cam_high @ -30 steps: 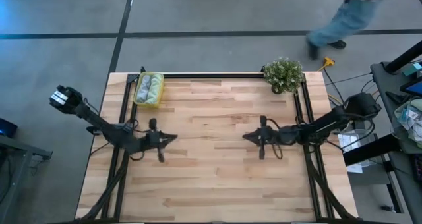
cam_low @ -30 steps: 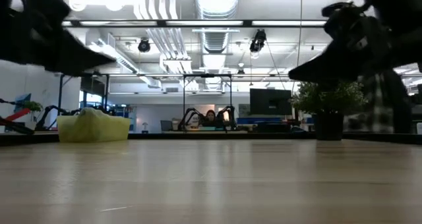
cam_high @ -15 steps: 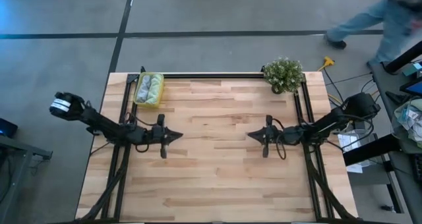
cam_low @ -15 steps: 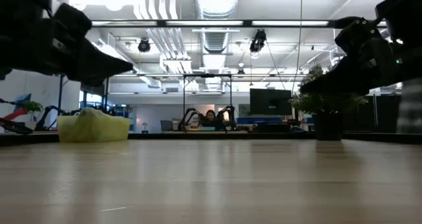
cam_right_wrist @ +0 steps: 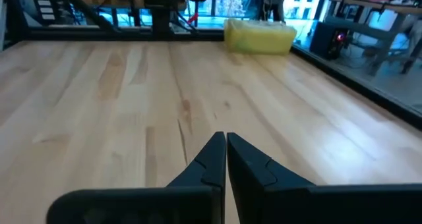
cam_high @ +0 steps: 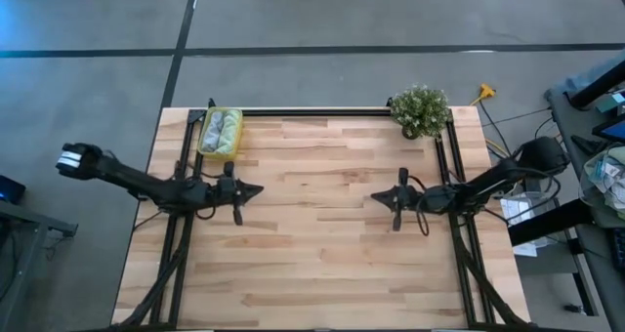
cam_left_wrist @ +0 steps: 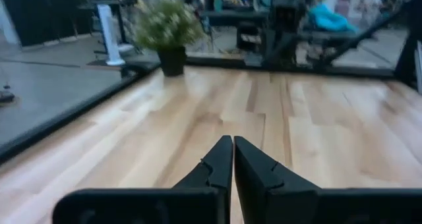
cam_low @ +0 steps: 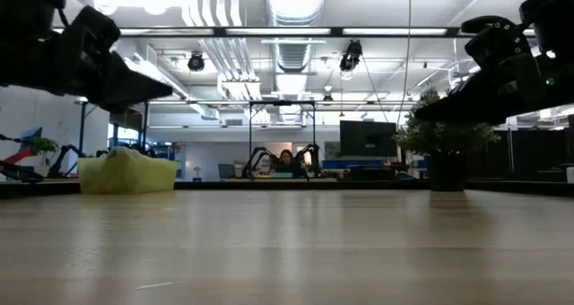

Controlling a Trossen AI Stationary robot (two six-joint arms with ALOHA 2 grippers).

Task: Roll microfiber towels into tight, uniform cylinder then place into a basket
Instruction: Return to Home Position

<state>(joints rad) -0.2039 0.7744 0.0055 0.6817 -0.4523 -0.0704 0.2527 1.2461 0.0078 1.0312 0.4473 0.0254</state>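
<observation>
The yellow basket (cam_high: 220,134) stands at the table's far left corner, and both rolled towels lie in it, a grey-blue one (cam_high: 211,132) beside a light green one (cam_high: 229,131). The basket also shows in the low view (cam_low: 126,175) and the right wrist view (cam_right_wrist: 258,38). My left gripper (cam_high: 258,189) is shut and empty above the table's left part, also seen in its wrist view (cam_left_wrist: 233,143). My right gripper (cam_high: 375,198) is shut and empty above the table's right part, also seen in its wrist view (cam_right_wrist: 225,140).
A potted plant (cam_high: 420,110) stands at the table's far right corner. A black frame rail (cam_high: 312,111) runs along the far edge and down both sides. Bare wood (cam_high: 312,225) lies between the two grippers.
My left gripper has drawn up a little toward the far edge. My right gripper has drawn back toward the table's right edge. Both have stayed shut. A person beyond the far edge has walked almost out of view.
</observation>
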